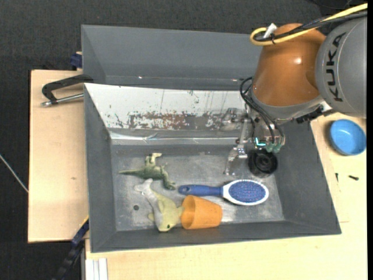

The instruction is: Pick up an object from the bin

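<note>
The tool [236, 156], apart or together cannot be told, is held just beyond the blue brush [245, 192], which could be knocked aside by a misjudged descent.

The end effector [236, 155] hangs in the bin [175, 57] near the blue-handled brush [233, 191] and orange cup [201, 212].

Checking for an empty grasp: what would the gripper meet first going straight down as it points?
Probably the bare bin floor: the gripper hangs toward the back wall from the blue brush, apart from it. Depth is unclear, so it may clip the brush.
</note>
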`<state>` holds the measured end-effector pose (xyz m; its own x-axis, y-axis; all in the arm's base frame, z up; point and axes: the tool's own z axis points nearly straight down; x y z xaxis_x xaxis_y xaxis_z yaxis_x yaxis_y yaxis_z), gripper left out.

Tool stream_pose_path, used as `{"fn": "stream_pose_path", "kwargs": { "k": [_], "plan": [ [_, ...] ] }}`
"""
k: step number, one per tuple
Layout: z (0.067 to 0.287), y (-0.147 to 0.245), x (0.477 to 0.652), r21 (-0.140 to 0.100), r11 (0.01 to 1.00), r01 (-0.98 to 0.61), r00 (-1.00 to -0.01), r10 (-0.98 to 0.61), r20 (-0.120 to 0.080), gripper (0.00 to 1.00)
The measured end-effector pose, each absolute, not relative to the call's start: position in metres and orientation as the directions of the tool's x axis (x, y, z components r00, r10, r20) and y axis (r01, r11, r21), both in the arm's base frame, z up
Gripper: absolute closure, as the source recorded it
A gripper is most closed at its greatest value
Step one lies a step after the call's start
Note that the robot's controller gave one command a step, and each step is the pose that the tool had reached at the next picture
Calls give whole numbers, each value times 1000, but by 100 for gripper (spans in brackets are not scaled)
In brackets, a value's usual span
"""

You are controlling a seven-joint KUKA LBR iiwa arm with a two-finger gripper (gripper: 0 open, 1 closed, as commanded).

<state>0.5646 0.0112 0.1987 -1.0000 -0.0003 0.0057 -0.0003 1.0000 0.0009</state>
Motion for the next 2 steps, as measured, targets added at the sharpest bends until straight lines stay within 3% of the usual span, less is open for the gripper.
{"fn": "stream_pose_path", "kwargs": {
  "k": [1,2],
  "plan": [
    [74,-1,498,1,986,-169,-986,-169,3,0],
    [77,0,501,1,986,-168,-986,-168,-3,100]
  ]
}}
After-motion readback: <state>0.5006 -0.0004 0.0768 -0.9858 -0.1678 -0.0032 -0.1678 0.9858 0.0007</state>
